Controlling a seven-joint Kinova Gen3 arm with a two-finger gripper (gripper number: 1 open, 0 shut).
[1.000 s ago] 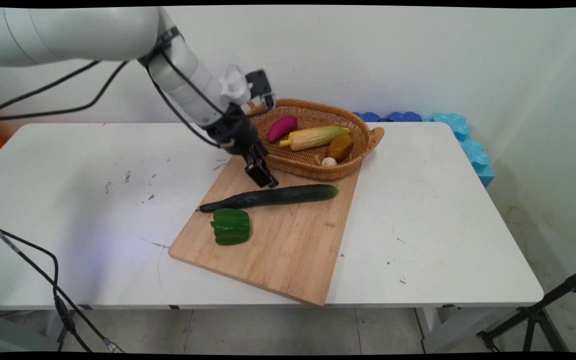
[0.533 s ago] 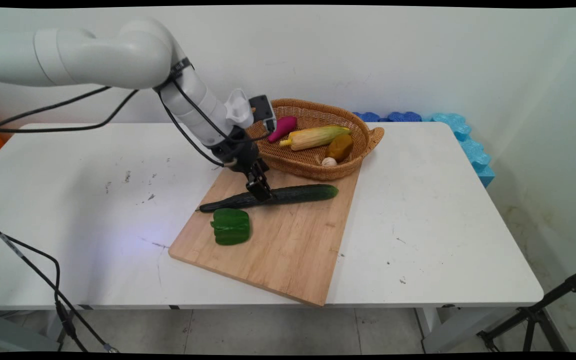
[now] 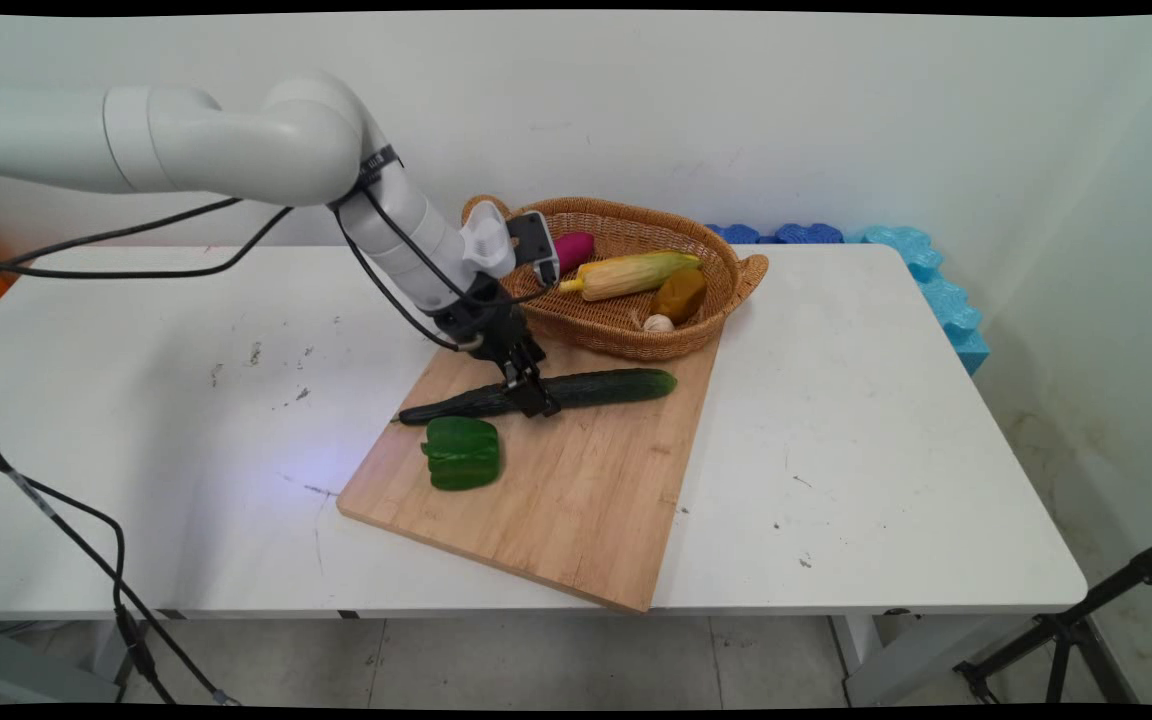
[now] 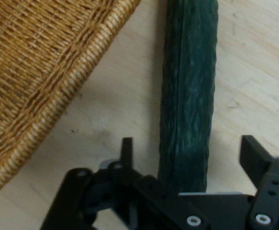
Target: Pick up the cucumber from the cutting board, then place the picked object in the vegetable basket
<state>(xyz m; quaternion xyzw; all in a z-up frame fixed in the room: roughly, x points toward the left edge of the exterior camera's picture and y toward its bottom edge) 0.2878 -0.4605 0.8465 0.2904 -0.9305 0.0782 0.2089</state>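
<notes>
Straddling the cucumber [image 3: 546, 392] in the main view: gripper [image 3: 533, 398] is down on the cutting board [image 3: 576, 490], reaching in from upper left, tips at roughly the cucumber's mid-length, slightly toward its thin stem end. Cucumber's long axis runs left-right across the board, stem end left, blunt end right and slightly farther back. Green pepper [image 3: 462, 453] sits on the board just in front, near the stem end, apart from the gripper. Wicker basket [image 3: 636, 340] overlaps the board's back edge, close behind the wrist; corn [image 3: 631, 274], a purple piece [image 3: 570, 248], a brown piece [image 3: 679, 294] and what looks like garlic [image 3: 657, 323] lie inside. Open bench [image 3: 886, 430] to the right; left side also free.

Hand view: cucumber [image 4: 189, 91] runs straight up the frame from between the fingers, one finger [image 4: 126, 151] on each side, both clear of the skin with gaps showing, so the gripper is spread, not clamped. Basket wall [image 4: 58, 96] sits near on one side; bare board [image 4: 254, 72] on the other.
</notes>
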